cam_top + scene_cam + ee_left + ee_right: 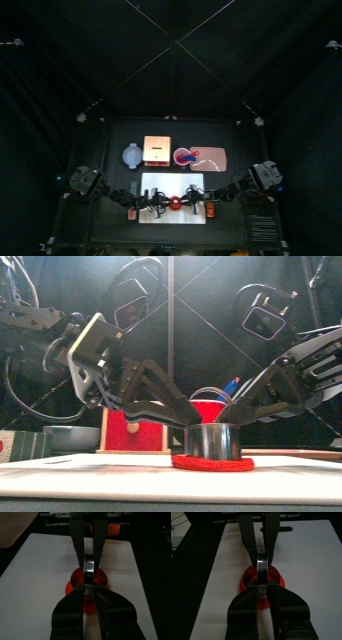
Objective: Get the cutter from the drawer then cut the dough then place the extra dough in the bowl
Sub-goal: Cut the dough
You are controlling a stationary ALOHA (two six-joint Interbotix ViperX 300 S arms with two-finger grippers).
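Narrowed to a slit, both pairs of jaws are meeting over the middle of the white cutting board (pixel 80 476). Those of the left arm (pixel 100 356) are slanting down from the left, those of the right arm (pixel 301 366) from the right. Each pair appears to be pinching the top of the round metal cutter (pixel 211 441), though the wrist views are showing that part only edge-on, as a thin bright strip between the opposing tips.

The cutter is standing upright on the flat red dough (pixel 211 464), which is showing as a low red rim all around its base. The dough is lying on the board, near the front of the black surface (pixel 120 195).

Behind the board, the pale wooden box (pixel 158 150) is sitting with its red drawer front facing forward. The blue-grey bowl (pixel 131 155) is resting just beside it on the left. To the right, the pink tray (pixel 217 166) is lying beside a red cup (pixel 207 409), with a blue toy knife (pixel 230 386) sticking out.
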